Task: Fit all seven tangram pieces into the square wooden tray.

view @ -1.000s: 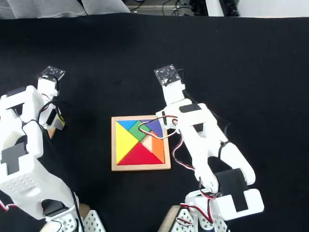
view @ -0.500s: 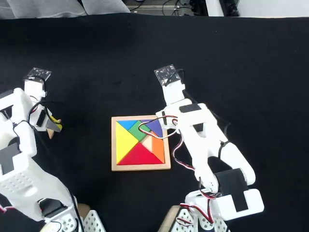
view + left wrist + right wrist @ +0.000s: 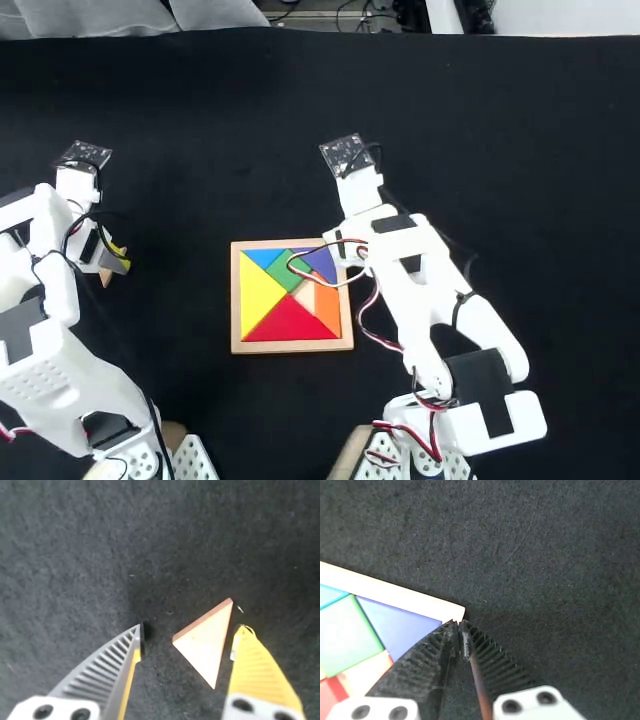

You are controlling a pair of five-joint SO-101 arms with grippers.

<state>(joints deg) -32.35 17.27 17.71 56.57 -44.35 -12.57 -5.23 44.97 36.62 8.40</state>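
The square wooden tray [image 3: 236,300] lies mid-table and holds blue, green, purple, yellow, red and orange pieces; a small patch of pale wood [image 3: 305,294] shows in its middle. A small pale triangle [image 3: 206,643] with a reddish edge lies on the black cloth at the far left. My left gripper [image 3: 189,633] is open around it, with the yellow finger [image 3: 247,652] against one side. In the high view that gripper [image 3: 108,265] sits well left of the tray. My right gripper [image 3: 458,626] is shut and empty at the tray's far right corner [image 3: 459,611], beside the purple piece [image 3: 400,625].
Black cloth covers the whole table [image 3: 500,150]. The right arm [image 3: 420,290] stretches along the tray's right side, and its cable loops over the purple piece. Both arm bases [image 3: 440,430] stand at the near edge.
The left arm swung to the left and then shifted very slightly back. The right arm and the tray have stayed put.
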